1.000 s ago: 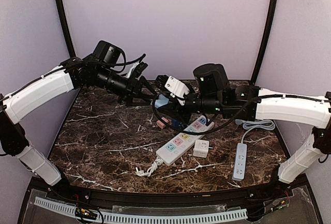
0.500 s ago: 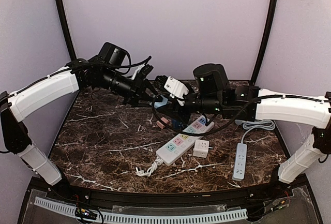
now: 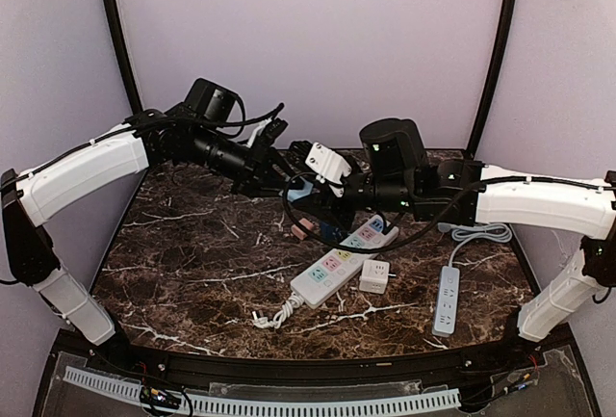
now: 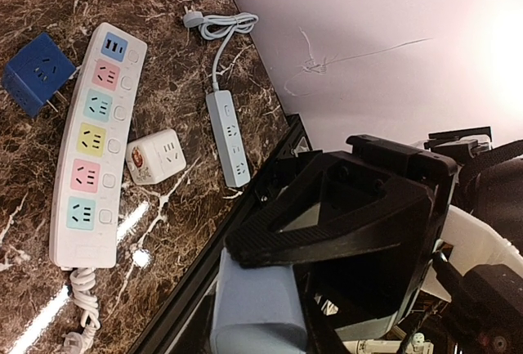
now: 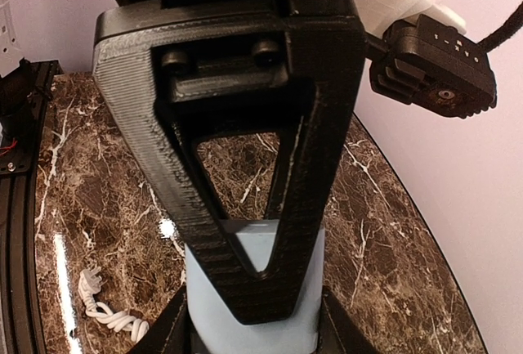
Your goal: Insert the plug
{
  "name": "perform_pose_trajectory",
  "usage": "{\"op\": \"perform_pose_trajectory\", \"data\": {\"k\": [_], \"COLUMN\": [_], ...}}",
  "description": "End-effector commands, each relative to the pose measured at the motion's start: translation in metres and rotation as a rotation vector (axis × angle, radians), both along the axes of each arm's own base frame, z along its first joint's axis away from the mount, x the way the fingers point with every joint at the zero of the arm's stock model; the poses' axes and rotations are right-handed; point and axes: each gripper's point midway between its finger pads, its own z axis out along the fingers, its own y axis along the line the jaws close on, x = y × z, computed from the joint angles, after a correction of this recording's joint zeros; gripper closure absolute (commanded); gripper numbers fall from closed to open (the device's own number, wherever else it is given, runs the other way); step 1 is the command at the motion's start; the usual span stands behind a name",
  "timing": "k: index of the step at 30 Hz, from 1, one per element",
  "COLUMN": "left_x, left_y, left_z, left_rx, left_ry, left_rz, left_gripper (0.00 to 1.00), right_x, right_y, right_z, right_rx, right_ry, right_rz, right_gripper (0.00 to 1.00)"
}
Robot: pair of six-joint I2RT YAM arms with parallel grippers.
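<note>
The left claw (image 3: 287, 180) is closed on the light blue rectangular plug block (image 5: 298, 313). The block is held raised above the dark marble-patterned counter (image 3: 192, 253), near its rear centre. The right claw (image 5: 255, 338) grips the same block from the opposite side, with one finger on each flank. The long white power strip with pastel sockets (image 3: 337, 265) lies flat on the counter, apart from the block. A small white cube adapter (image 3: 373, 275) lies just beside the strip.
</note>
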Motion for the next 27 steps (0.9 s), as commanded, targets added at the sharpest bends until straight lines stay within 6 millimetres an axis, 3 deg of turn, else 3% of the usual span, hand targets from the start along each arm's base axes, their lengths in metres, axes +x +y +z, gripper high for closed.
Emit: {"op": "perform_pose_trajectory", "data": {"k": [1, 3, 9, 20, 27], "left_x": [-0.003, -0.004, -0.008, -0.015, -0.001], "left_y": [-0.004, -0.003, 0.003, 0.026, 0.036], "left_z": [0.014, 0.016, 0.017, 0.001, -0.019], "left_rx": [-0.035, -0.038, -0.036, 0.092, 0.221], "left_ry": [-0.007, -0.015, -0.024, -0.074, -0.140], "left_rz": [-0.011, -0.008, -0.001, 0.017, 0.032], "left_gripper": [0.99, 0.99, 0.99, 0.99, 0.99], "right_x": [0.002, 0.005, 0.003, -0.004, 0.001], "right_y": [0.006, 0.002, -0.014, -0.059, -0.097], "right_z": [0.020, 0.021, 0.013, 0.003, -0.025], "right_rx": [0.057, 0.065, 0.055, 0.047, -0.009], "right_ry": [-0.030, -0.019, 0.006, 0.108, 0.146], "right_rz": [-0.021, -0.051, -0.110, -0.263, -0.416], "right_gripper": [0.73, 0.50, 0.04, 0.01, 0.01]}}
